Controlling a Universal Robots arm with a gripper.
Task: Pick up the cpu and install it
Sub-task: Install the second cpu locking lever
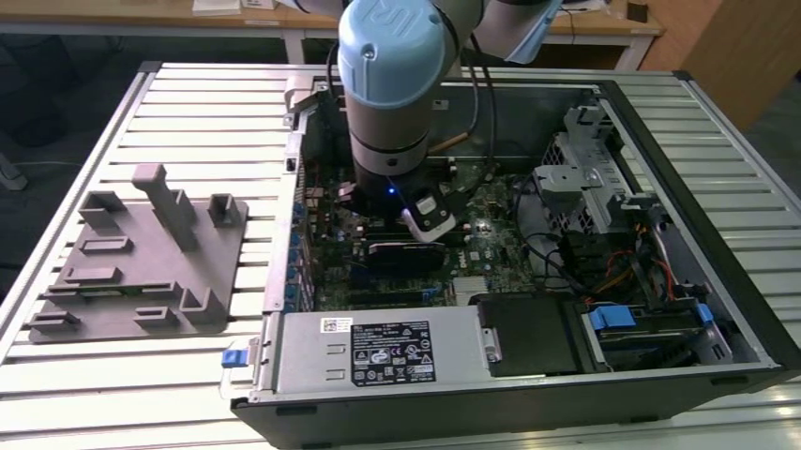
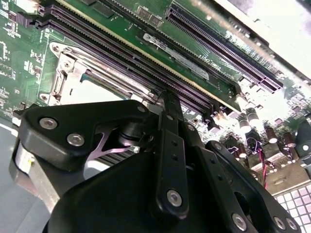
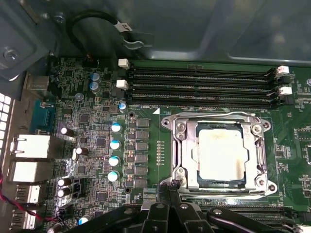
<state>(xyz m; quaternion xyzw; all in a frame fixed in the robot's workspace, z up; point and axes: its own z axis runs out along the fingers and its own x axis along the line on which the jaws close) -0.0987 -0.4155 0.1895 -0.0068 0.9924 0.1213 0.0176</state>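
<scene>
The gripper (image 3: 167,194), shut and holding nothing, is poised just beside the cpu (image 3: 218,153) seated in the socket frame (image 3: 218,151), so pins could be bent if the chip is nudged askew.

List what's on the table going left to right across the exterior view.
Grey fixture block → open computer case, and within it: motherboard → arm's gripper end over the board → metal drive cage. The cpu sits in its socket in the first wrist view.
</scene>
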